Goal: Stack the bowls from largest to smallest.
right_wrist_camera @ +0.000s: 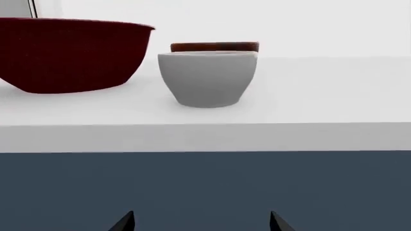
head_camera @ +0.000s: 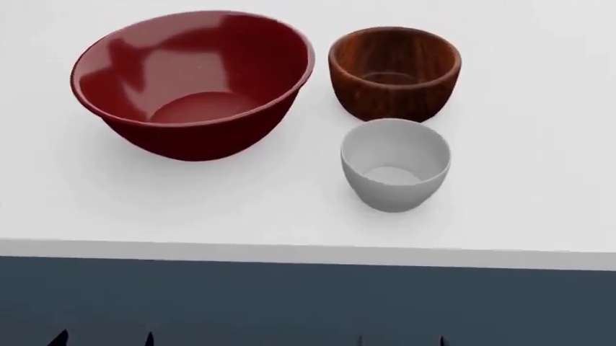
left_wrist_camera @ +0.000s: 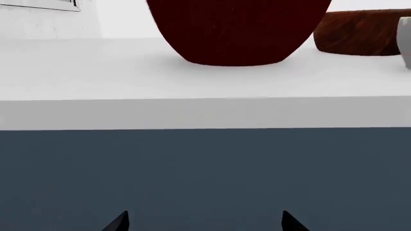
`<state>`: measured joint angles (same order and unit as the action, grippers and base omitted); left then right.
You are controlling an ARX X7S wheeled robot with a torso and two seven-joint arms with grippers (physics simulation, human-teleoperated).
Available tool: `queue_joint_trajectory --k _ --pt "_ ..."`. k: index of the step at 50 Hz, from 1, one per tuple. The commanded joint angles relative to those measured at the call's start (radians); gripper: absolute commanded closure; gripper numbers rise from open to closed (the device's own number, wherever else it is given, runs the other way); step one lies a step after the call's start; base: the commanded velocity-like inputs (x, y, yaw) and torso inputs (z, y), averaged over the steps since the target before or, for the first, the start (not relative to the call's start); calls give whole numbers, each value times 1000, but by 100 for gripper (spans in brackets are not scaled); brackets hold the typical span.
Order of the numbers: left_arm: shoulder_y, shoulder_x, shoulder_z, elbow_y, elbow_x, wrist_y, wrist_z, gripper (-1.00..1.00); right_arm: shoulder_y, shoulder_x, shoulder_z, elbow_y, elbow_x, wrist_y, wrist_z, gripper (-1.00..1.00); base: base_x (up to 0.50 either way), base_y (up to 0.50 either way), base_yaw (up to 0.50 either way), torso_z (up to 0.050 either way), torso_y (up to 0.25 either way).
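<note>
Three bowls stand apart on the white table. The large glossy dark-red bowl is at the left, the brown wood-grain bowl at the back right, the small light-grey bowl in front of it. My left gripper and right gripper hang below the table's front edge, only their black tips showing. Both are open and hold nothing. The left wrist view faces the red bowl, with my left gripper low. The right wrist view faces the grey bowl, which hides most of the wood-grain bowl; my right gripper is low.
The table's front edge runs across the head view, with dark blue-grey floor below it. Bare white tabletop lies to the right of the bowls and in front of them.
</note>
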<state>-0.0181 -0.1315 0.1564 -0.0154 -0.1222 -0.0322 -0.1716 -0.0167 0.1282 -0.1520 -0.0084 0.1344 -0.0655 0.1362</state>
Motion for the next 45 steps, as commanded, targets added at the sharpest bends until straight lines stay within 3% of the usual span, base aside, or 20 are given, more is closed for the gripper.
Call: queue_joint_trajectory --k 1,24,33,34,35,45 --pt "7 11 -18 1 0 18 13 -100 2 -9 15 4 0 7 -11 -100 0 0 0 50 0" --pt "12 -2 -4 -1 -23 27 -7 -100 8 8 -8 9 12 7 9 -100 0 0 0 50 0" --pt "10 -8 1 1 -20 6 -29 -100 17 13 -13 12 22 17 18 -100 0 0 0 1 0" --pt "6 72 -76 -1 87 -50 67 -100 32 -71 96 27 -50 104 -55 -100 0 0 0 0 0" --pt "22 124 -152 7 123 -7 129 -100 8 -119 142 6 -106 39 -136 -100 0 0 0 0 0" --pt "25 89 -108 8 89 -8 94 -100 8 -84 96 11 -86 28 -96 -100 0 0 0 0 0"
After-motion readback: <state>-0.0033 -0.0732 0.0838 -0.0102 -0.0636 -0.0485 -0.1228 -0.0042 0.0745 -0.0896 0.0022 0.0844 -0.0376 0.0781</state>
